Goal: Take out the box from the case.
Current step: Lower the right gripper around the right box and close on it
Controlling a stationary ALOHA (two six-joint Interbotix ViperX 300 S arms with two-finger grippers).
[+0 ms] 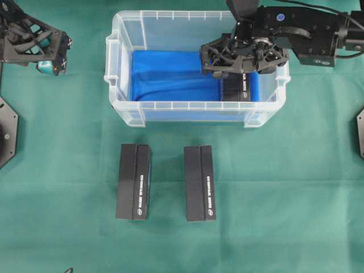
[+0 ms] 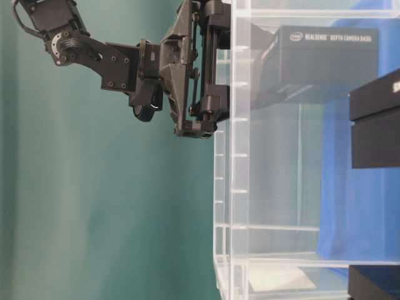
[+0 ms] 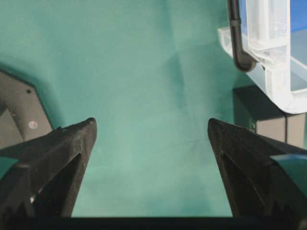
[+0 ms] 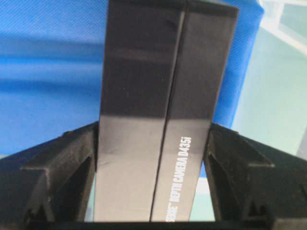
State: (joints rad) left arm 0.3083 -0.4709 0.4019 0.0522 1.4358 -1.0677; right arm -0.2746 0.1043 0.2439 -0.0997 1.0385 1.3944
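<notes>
The case, a clear plastic bin with a blue lining, stands at the back middle of the green cloth. A black box printed with white lettering lies at its right end on the lining. My right gripper reaches down into the case. In the right wrist view its two fingers press against the box's long sides, so the right gripper is shut on it. The table-level view shows the box behind the case wall. My left gripper hangs open and empty over bare cloth at the far left.
Two more black boxes lie side by side on the cloth in front of the case. A corner of the case and one black box show in the left wrist view. A black base plate sits at the left edge.
</notes>
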